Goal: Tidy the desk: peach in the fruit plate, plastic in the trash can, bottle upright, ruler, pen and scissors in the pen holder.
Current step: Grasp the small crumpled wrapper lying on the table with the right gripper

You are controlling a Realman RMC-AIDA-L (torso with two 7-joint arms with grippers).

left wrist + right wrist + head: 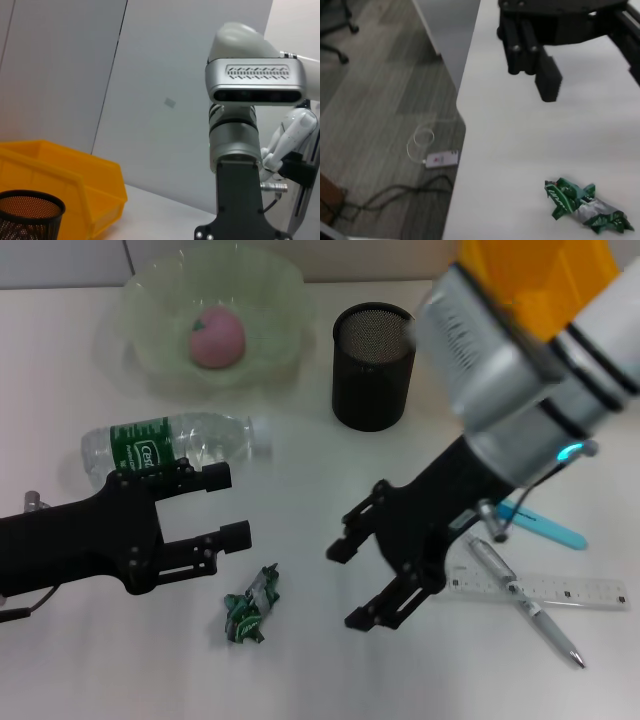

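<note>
On the white bench (300, 660), the peach (217, 337) is already sitting inside the translucent fruit plate (150, 300) at about eleven o'clock in the head view. The black mesh pen holder (372, 367) is standing upright at roughly twelve o'clock, just to the three o'clock side of the plate. The clear bottle (175, 445) with a green label is lying on its side toward nine o'clock, its cap pointing at the pen holder. The left gripper (228, 505) is hovering just on the six o'clock side of the bottle, its jaws spread wide and holding nothing. A crumpled green plastic wrapper (250, 608) is lying near six o'clock, between the two grippers and apart from both. The right gripper (352, 585) is hanging over the bench at about five o'clock, jaws wide apart and empty, one fingertip (548, 80) showing above the wrapper in the right wrist view. Toward four o'clock, the clear ruler (560, 592) is lying flat with the silver pen (525, 605) crossing over it, and the blue-handled scissors (545, 525) are lying just beyond them, partly hidden by the right arm. A yellow bin (65, 192) is standing behind the pen holder in the left wrist view.
</note>
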